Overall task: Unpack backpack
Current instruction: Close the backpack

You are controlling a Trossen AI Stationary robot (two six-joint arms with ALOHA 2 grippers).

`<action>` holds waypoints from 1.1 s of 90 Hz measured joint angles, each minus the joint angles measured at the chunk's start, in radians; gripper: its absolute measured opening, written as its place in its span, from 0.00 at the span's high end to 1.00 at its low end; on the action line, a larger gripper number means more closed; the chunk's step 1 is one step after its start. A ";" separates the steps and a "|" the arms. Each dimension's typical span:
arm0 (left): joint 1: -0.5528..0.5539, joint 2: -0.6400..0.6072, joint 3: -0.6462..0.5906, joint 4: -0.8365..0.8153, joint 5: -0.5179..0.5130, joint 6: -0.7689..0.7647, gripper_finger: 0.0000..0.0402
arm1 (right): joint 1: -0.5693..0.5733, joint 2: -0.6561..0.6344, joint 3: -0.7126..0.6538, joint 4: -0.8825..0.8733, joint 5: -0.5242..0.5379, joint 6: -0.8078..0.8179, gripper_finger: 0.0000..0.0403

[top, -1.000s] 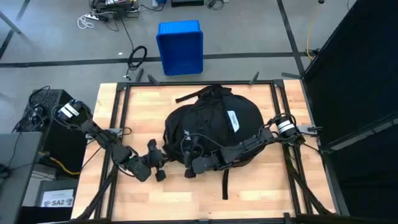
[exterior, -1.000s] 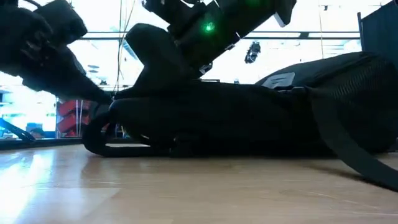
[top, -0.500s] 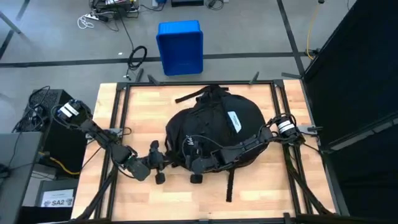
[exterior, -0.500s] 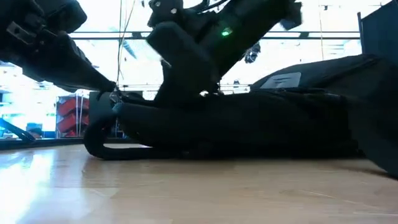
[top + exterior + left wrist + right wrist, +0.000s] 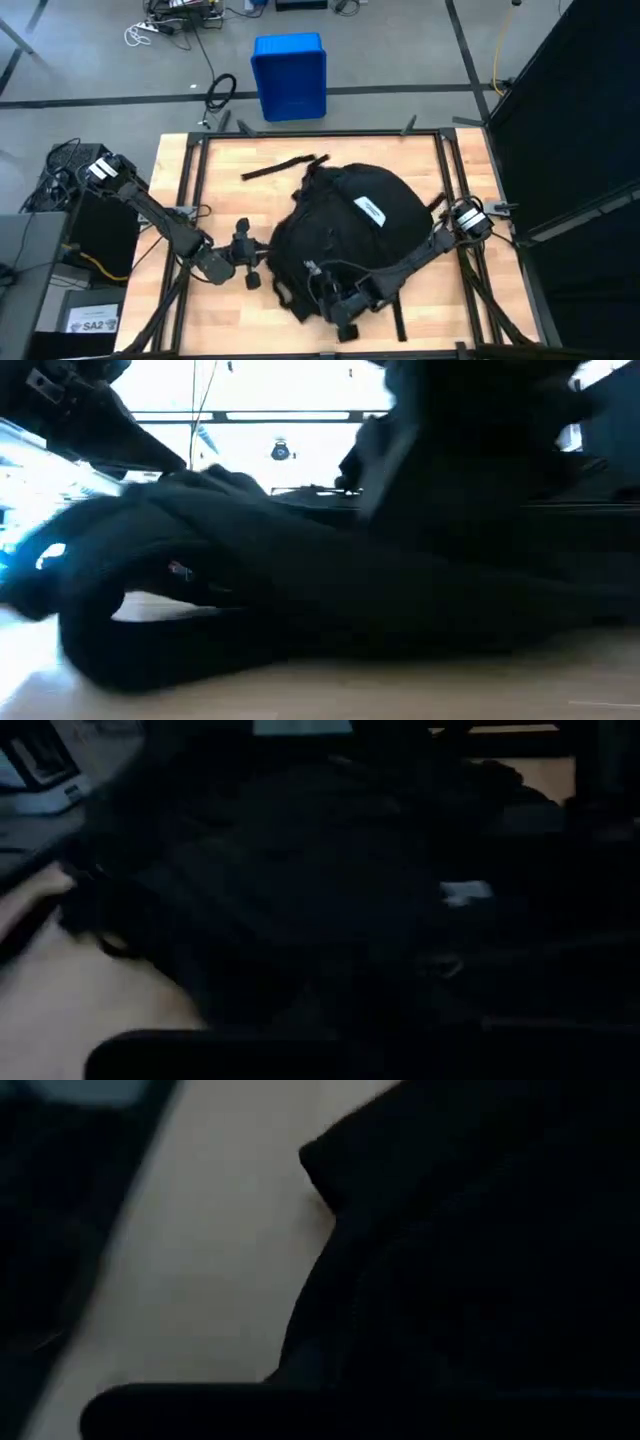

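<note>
Right pincer buried in the backpack fabric at its near edge; grip cannot be told. Left pincer just beside it, spread unclear. Best to drag slowly, keeping fabric taut on the desk.

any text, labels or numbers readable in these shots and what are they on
"SA2": on a white card on the floor left of the table.
White label on the backpack: print too small to read.
White tag on the left arm: too small to read.
Nothing else legible.
</note>
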 joint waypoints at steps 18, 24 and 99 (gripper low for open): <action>0.027 -0.094 0.000 -0.176 -0.107 -0.016 1.00 | 0.053 -0.003 -0.002 -0.114 -0.081 0.123 1.00; 0.050 -0.115 0.000 -0.240 -0.148 -0.042 1.00 | 0.068 -0.004 -0.001 -0.176 -0.102 0.181 1.00; 0.230 -0.125 -0.001 -0.195 -0.069 0.064 1.00 | 0.114 -0.276 -0.011 -0.143 0.090 -0.053 0.94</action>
